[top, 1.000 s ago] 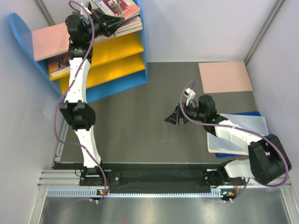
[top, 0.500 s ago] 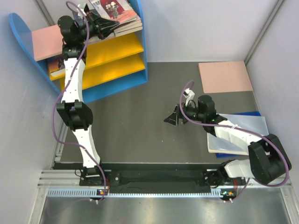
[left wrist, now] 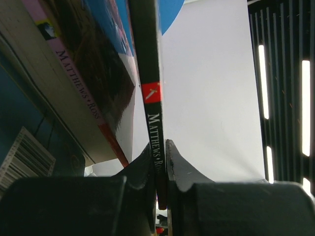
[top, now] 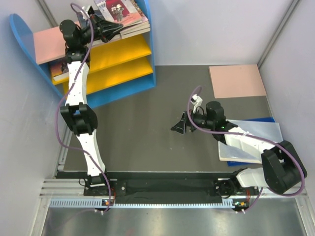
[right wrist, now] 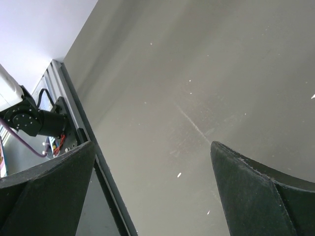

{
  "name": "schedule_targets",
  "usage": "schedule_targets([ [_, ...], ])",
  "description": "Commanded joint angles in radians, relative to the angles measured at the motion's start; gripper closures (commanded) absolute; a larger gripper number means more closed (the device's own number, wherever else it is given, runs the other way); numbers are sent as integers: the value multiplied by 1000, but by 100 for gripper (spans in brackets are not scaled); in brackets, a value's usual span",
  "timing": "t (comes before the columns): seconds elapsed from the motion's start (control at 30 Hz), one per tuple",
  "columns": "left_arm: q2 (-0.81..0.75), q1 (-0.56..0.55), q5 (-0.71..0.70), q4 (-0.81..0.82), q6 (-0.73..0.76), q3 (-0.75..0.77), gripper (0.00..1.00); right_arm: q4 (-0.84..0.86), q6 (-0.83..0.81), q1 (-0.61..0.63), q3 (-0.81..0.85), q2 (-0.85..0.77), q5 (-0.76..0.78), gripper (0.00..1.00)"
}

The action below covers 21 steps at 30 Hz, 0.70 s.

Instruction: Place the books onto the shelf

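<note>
Left gripper [left wrist: 160,164] clamps a black-spined book [left wrist: 149,59] beside the stack [top: 130,15] atop the shelf [top: 123,90]; right gripper [top: 179,126] gapes empty; job looks nearly finished.

We see overhead view bright, even, shadows faint. At left gripper [left wrist: 160,147], book [left wrist: 149,59] lettering sharp, finger bases [left wrist: 64,206] black, blurred; light strips [left wrist: 305,105] glare to its right. Right gripper [right wrist: 152,162] fingers [right wrist: 49,187] soft-focus, underexposed; table [right wrist: 197,73] between them matte, evenly lit.
</note>
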Motion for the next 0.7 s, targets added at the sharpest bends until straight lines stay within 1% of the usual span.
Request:
schedule_targets([
  [0.0,-14,-14,13,74,-8,41,100,28,4,22,33,7,11,0],
  [0.27,2,-35,-4,83,-21,65,100,27,5,34,33,13,14,0],
  [0.37,14,-41,-13,81,-29,84,98,33,8,42,26,13,17,0],
  [0.43,18,-48,-15,81,-32,88,87,36,10,45,24,13,17,0],
  [0.47,20,-49,-15,84,-32,88,74,39,11,48,18,15,17,0],
  [0.5,23,-51,-16,84,-32,88,53,42,11,48,15,13,18,0],
  [0.53,22,-52,-18,86,-32,88,2,43,16,48,12,12,18,0],
  [0.67,20,-52,-32,92,-34,87,1,60,22,51,-9,1,20,1],
])
